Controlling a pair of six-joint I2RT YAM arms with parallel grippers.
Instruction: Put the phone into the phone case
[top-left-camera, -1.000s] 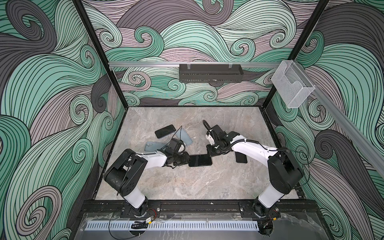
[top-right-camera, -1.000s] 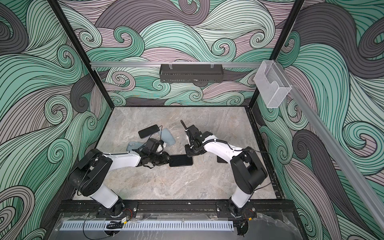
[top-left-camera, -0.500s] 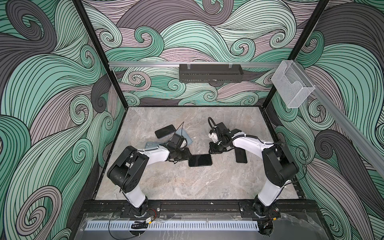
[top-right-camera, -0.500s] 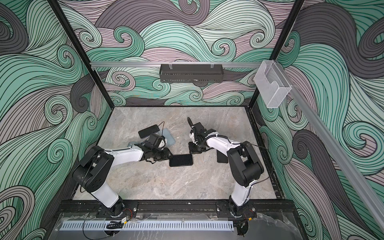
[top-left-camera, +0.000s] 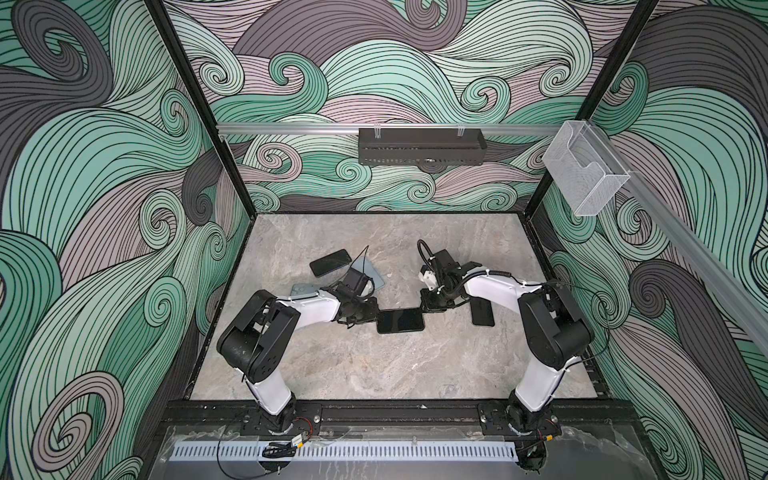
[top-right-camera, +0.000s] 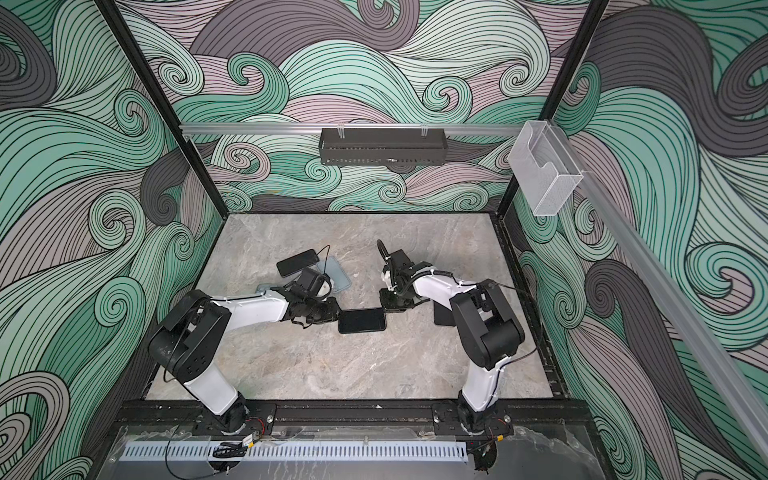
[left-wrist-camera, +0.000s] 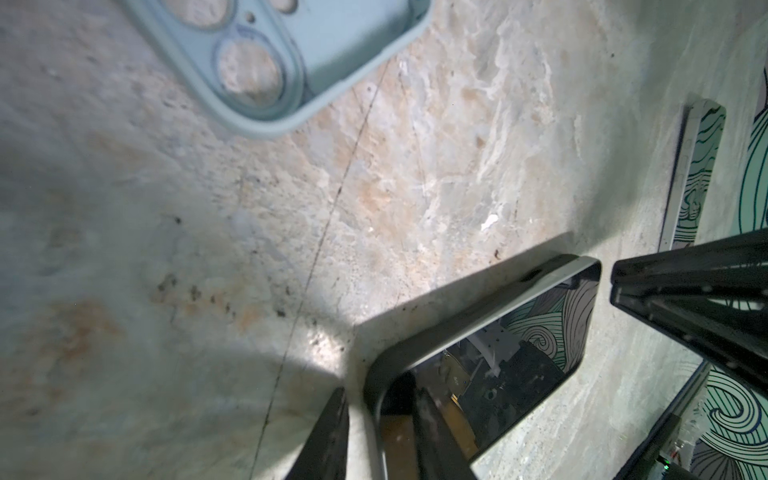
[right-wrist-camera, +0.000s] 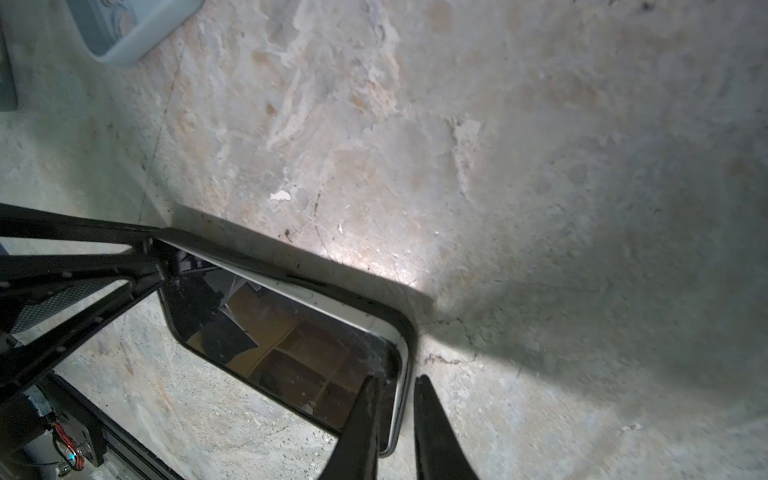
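There are three dark phones, far phone (top-left-camera: 330, 262), middle phone (top-left-camera: 400, 321) and right phone (top-left-camera: 483, 312), and two pale blue cases, back case (top-left-camera: 374, 277) and left case (top-left-camera: 300, 289).

The phone (top-left-camera: 400, 321) lies mid-surface (top-left-camera: 374, 374). Behind it and to its left lies the phone case (top-right-camera: 340, 276), with a second phone (top-left-camera: 330, 262) just beyond. A second case (top-left-camera: 300, 289) lies farther left, and a third phone (top-left-camera: 483, 312) lies to its right.
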